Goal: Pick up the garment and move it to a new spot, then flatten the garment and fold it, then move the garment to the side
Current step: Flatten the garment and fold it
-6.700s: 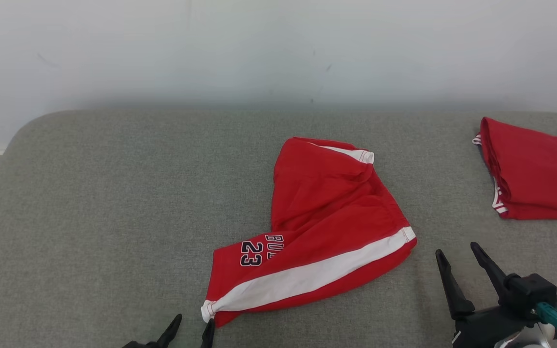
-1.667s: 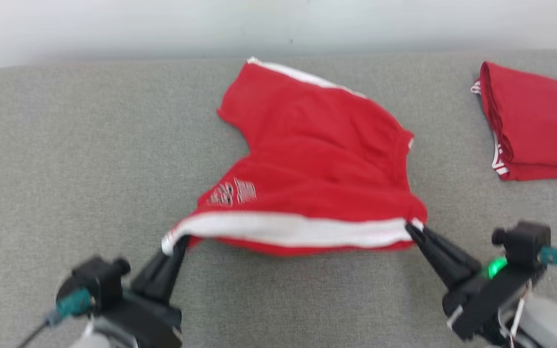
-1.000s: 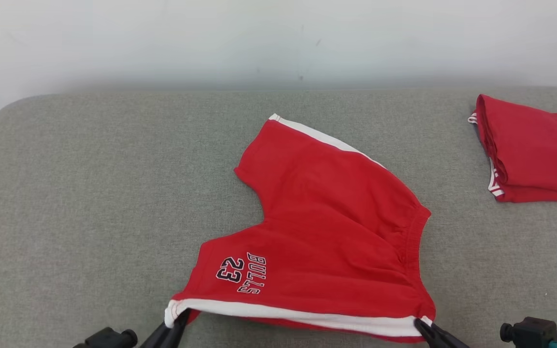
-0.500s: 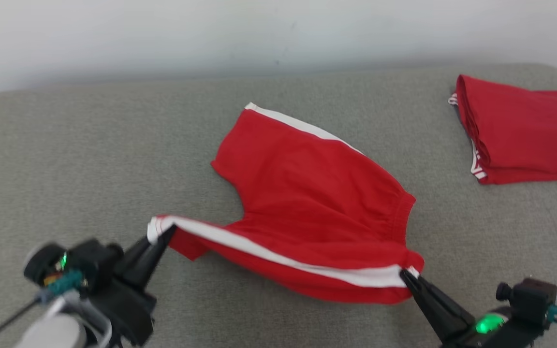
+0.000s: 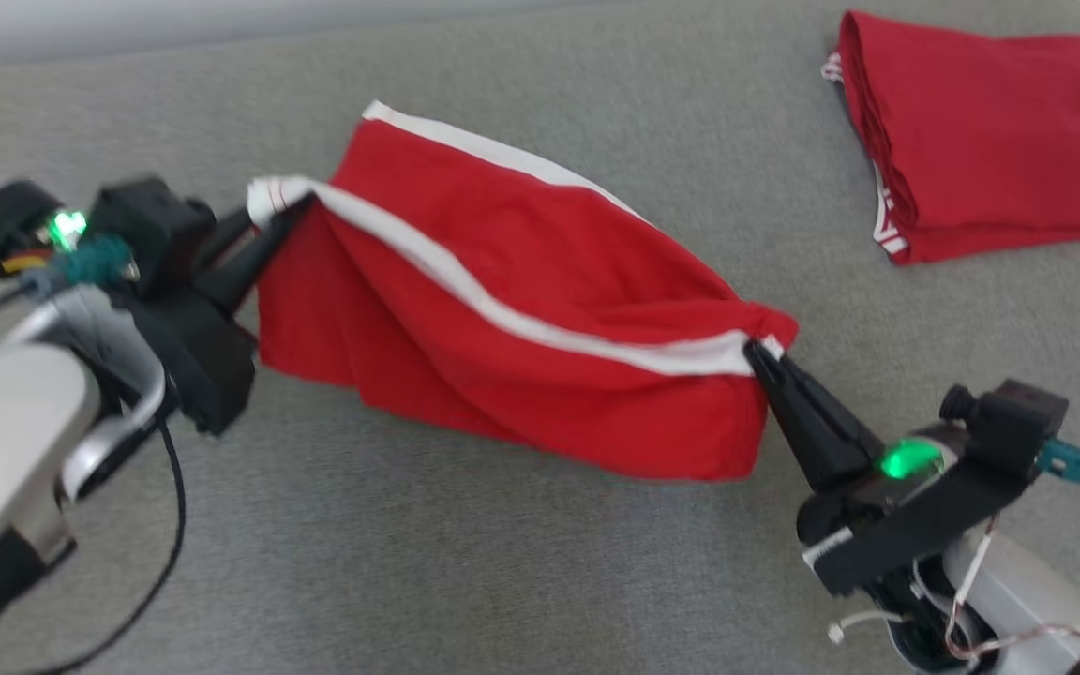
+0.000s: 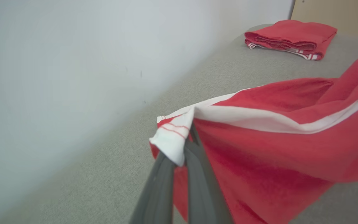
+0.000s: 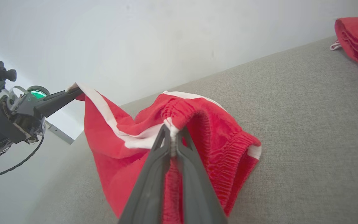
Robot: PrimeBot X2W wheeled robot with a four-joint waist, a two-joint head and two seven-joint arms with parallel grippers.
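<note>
Stretching between the jaws, shorts (image 5: 549,234) are sagging onto counter (image 5: 409,562); left jaws pinching hem corner, right jaws pinching waistband corner.

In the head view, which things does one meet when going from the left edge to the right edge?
left gripper → red shorts → right gripper → folded red garment

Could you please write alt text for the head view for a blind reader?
Red shorts with a white stripe are stretched between the left gripper, shut on a hem corner, and the right gripper, shut on the waistband, over a grey surface. A folded red garment lies far right.
</note>
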